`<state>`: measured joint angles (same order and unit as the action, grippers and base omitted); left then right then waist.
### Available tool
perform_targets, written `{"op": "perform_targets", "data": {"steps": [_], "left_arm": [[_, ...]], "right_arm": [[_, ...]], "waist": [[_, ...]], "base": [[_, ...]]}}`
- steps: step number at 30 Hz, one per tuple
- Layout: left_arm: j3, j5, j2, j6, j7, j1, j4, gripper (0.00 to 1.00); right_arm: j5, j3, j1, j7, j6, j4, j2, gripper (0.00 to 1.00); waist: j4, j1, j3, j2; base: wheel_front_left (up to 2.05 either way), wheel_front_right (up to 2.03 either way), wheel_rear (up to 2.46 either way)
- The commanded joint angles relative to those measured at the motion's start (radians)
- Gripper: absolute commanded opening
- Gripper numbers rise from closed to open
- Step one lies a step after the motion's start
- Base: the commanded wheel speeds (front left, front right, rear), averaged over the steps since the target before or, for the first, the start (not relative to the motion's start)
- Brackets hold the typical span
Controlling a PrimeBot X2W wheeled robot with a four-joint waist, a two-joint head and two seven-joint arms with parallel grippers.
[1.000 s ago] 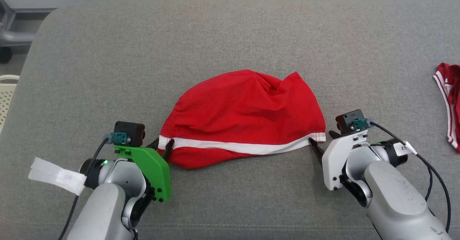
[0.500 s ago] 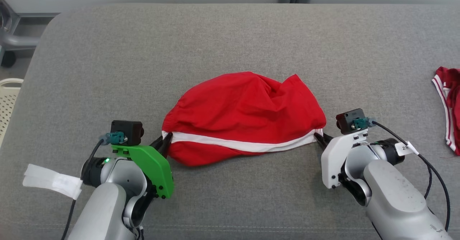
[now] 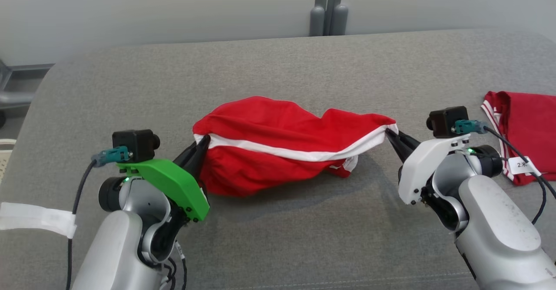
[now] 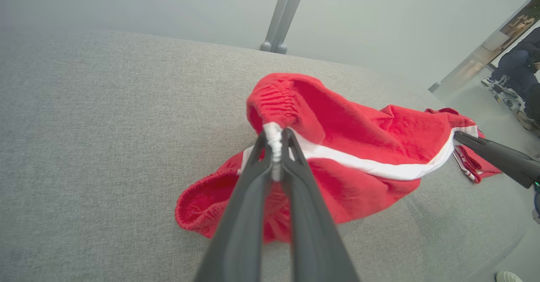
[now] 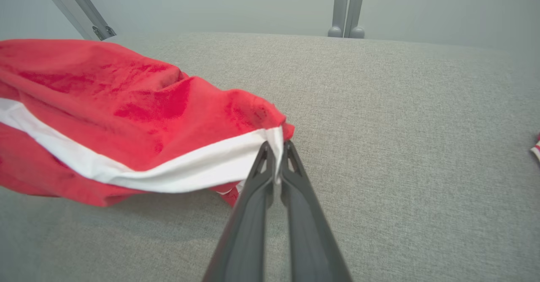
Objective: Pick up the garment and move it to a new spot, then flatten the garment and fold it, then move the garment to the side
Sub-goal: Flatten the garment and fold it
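Garment (image 3: 278,151) in left gripper (image 3: 204,140), right gripper (image 3: 388,130)

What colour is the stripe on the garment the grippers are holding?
White; the stripe crosses the red garment. Clearest in the head view.

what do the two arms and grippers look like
Both arms are silver-grey, each gripper with two long dark tapering fingers, a black camera block and a teal plug. The left gripper has a green bracket and white tape on its cable; the right gripper has a white bracket and a white tag on its black cable.
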<state>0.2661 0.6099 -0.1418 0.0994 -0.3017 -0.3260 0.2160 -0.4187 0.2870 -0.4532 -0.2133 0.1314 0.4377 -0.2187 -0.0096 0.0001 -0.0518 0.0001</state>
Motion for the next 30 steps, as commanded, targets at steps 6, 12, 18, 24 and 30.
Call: {"op": "perform_targets", "data": {"steps": [6,12,18,24,30], "left_arm": [[-0.008,0.052,-0.015,0.016,-0.043,-0.126,-0.008,0.00],[-0.025,0.065,-0.037,0.024,-0.030,-0.328,0.040,0.00],[-0.032,0.074,-0.057,0.031,0.016,-0.577,0.103,0.00],[-0.034,0.117,-0.082,0.031,0.071,-0.813,0.131,0.00],[-0.021,0.162,-0.128,0.032,0.168,-0.996,0.137,0.00]], "right_arm": [[-0.075,-0.039,-0.071,-0.082,-0.001,-0.082,-0.002,0.00],[-0.122,-0.046,-0.240,-0.128,-0.001,-0.074,0.002,0.00],[-0.115,-0.057,-0.464,-0.082,-0.001,-0.006,0.007,0.00],[-0.079,-0.083,-0.695,0.003,-0.001,0.094,0.023,0.00],[0.012,-0.125,-0.932,0.110,-0.001,0.222,0.072,0.00]], "waist": [[-0.071,-0.0001,-0.031,-0.0001],[-0.106,-0.0001,-0.160,-0.0001],[-0.138,-0.0001,-0.300,-0.0001],[-0.166,-0.0001,-0.407,-0.0001],[-0.218,-0.0001,-0.507,-0.0001]], "base": [[0.00,0.00,0.00],[0.00,0.00,0.00],[0.00,0.00,0.00],[0.00,0.00,0.00],[0.00,0.00,0.00]]}}
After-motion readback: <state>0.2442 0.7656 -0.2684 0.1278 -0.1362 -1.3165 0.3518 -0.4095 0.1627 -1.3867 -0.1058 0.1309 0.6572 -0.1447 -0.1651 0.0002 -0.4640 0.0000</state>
